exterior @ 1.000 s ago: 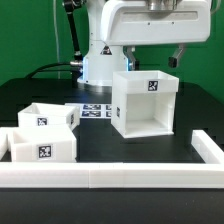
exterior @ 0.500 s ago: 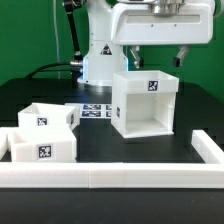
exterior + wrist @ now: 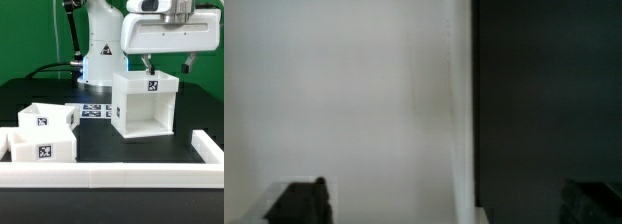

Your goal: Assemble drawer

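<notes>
The drawer's large white boxy housing (image 3: 145,100) stands upright mid-table with its open side facing the front and a tag on its top edge. Two small open-top trays, one behind (image 3: 47,117) and one in front (image 3: 44,148), sit at the exterior view's left, each with a tag. My gripper (image 3: 167,66) hangs just above the housing's top, toward its right side, open and empty. In the wrist view the gripper (image 3: 450,205) has its dark fingertips (image 3: 304,200) spread wide. The housing's white surface (image 3: 349,100) fills one half of that view, and its edge lies between the fingers.
A long low white rail (image 3: 110,176) runs along the table's front and turns up at the right (image 3: 207,146). The marker board (image 3: 95,110) lies flat behind the trays, by the robot base (image 3: 98,62). The table is black.
My gripper has moved toward the exterior view's right and slightly down above the housing. The housing and trays have not moved.
</notes>
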Robot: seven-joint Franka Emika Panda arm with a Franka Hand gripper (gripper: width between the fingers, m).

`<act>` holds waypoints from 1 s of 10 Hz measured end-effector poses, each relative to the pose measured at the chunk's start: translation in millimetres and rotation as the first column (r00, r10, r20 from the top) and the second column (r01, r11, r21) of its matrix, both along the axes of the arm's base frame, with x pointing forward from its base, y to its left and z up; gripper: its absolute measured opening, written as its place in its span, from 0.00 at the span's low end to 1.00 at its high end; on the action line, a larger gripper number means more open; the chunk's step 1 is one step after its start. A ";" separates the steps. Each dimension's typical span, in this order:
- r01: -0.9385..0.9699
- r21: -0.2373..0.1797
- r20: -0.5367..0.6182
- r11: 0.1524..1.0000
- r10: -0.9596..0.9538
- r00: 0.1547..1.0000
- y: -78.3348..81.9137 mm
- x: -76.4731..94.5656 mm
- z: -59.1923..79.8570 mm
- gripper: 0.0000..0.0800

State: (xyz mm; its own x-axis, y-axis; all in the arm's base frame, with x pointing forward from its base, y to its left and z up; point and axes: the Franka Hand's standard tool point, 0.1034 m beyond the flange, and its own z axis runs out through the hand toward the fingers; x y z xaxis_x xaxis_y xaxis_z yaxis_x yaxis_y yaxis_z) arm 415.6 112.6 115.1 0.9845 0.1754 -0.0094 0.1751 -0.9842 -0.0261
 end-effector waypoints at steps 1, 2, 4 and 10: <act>0.003 0.002 0.005 1.000 -0.003 1.000 0.6 -3.2 -3.7 0.81; 0.004 0.002 0.000 1.000 -0.004 1.000 0.3 -5.7 -8.0 0.81; 0.003 0.004 -0.004 1.000 -0.003 1.000 -0.3 -6.4 -9.6 0.81; 0.007 0.004 -0.004 1.000 -0.007 1.000 -3.4 -5.5 -9.6 0.08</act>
State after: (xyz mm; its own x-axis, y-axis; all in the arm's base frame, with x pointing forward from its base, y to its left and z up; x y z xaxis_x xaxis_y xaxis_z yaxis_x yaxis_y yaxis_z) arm 410.1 109.2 105.5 0.9855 0.1690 -0.0129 0.1685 -0.9852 -0.0306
